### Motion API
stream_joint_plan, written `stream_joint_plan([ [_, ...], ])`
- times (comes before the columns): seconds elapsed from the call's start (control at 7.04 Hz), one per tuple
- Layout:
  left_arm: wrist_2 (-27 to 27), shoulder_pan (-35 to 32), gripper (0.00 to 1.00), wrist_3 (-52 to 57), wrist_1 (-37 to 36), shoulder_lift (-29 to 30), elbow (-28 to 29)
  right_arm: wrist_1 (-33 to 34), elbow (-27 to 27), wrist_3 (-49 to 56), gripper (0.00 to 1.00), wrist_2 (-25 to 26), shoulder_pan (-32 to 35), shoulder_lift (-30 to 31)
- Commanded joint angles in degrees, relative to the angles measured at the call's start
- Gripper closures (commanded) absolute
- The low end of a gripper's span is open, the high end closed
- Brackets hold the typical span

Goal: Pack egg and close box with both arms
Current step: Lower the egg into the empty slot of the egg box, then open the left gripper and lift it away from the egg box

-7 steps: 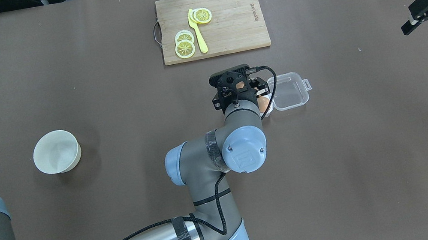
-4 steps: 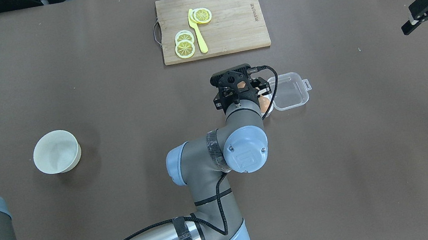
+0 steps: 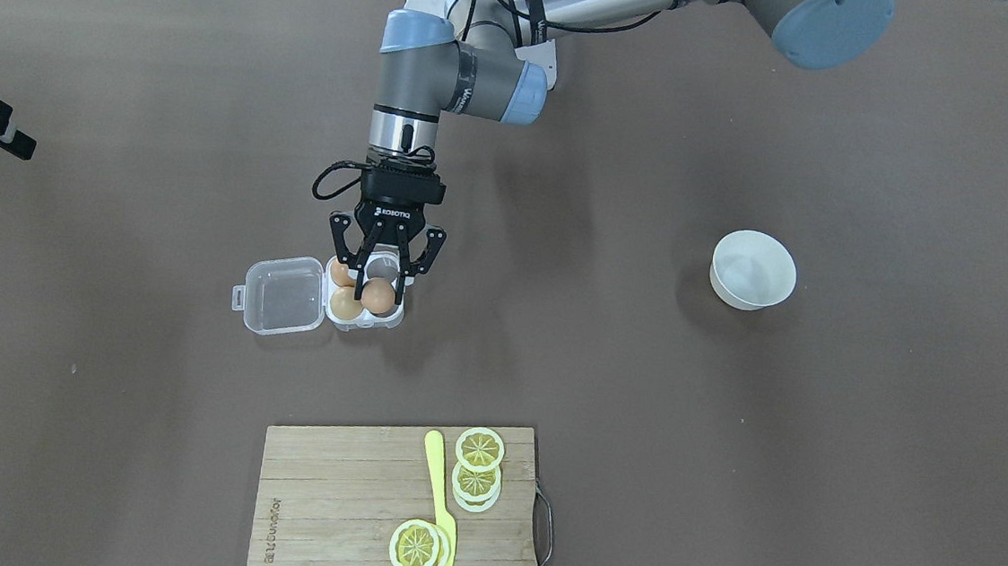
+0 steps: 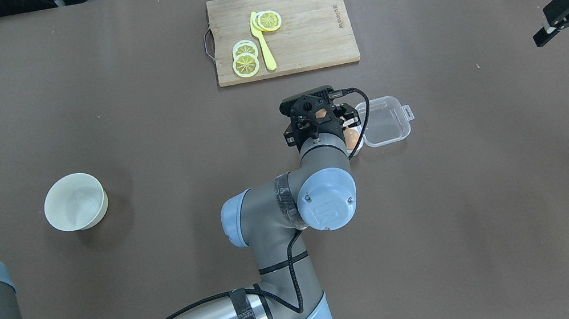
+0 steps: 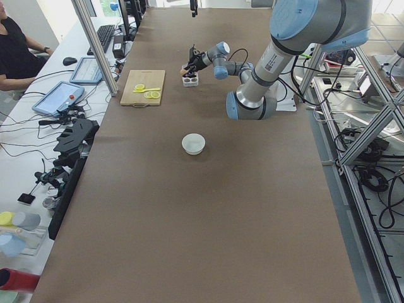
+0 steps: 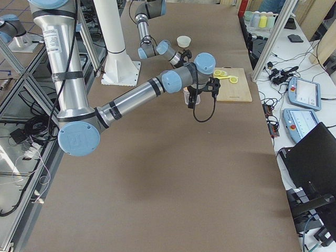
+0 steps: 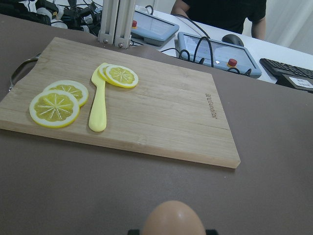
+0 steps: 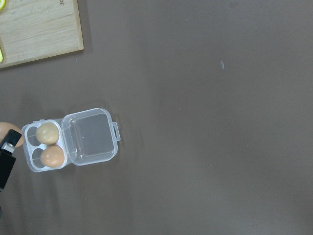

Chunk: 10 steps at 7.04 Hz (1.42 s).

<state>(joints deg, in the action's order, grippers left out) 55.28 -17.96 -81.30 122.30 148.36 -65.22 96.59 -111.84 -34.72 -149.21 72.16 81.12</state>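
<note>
The egg (image 3: 379,297) has hardly moved and is not yet seated.
The left gripper (image 3: 381,294) pinches it in its fingers (image 3: 400,282) over the box (image 8: 33,156), above an empty cell away from the lid (image 3: 284,295), having crept slightly; release looks next. The right gripper (image 4: 563,41), well off from the box, is spread and empty.

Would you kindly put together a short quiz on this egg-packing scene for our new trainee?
1. True or false: the clear lid of the egg box is shut.
2. How many eggs sit in its cells? A one, B two, C four.
3. Which gripper holds an egg at the box?
Key: 1 false, the lid lies open beside the cells. 2 B. 3 the left gripper; the right gripper is open, far from the box.
</note>
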Motion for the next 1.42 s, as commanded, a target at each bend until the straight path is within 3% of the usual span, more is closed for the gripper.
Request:
stream_joint_plan([
  [0.0,0.09,-0.06,0.34,0.0,0.05,0.0,0.0,0.0,0.04,0.0,0.0,-0.03,0.0,0.0],
  [0.14,0.09,-0.06,0.18,-0.09,0.05,0.09,-0.08,0.0,0.04,0.0,0.0,-0.03,0.0,0.0],
  [0.28,0.09,-0.06,0.12,-0.44,0.14,0.09,-0.09,0.0,0.04,0.0,0.0,-0.03,0.0,0.0],
  [0.85,0.87,-0.32,0.08,-0.97,1.18,0.17,-1.48,-0.09,0.13,0.09,0.0,-0.21,0.0,0.0],
  [1.28,9.38,-4.09,0.03,-0.35,0.93,-0.26,-4.3,-0.87,0.57,0.96,0.0,0.4,-0.26,-0.26],
])
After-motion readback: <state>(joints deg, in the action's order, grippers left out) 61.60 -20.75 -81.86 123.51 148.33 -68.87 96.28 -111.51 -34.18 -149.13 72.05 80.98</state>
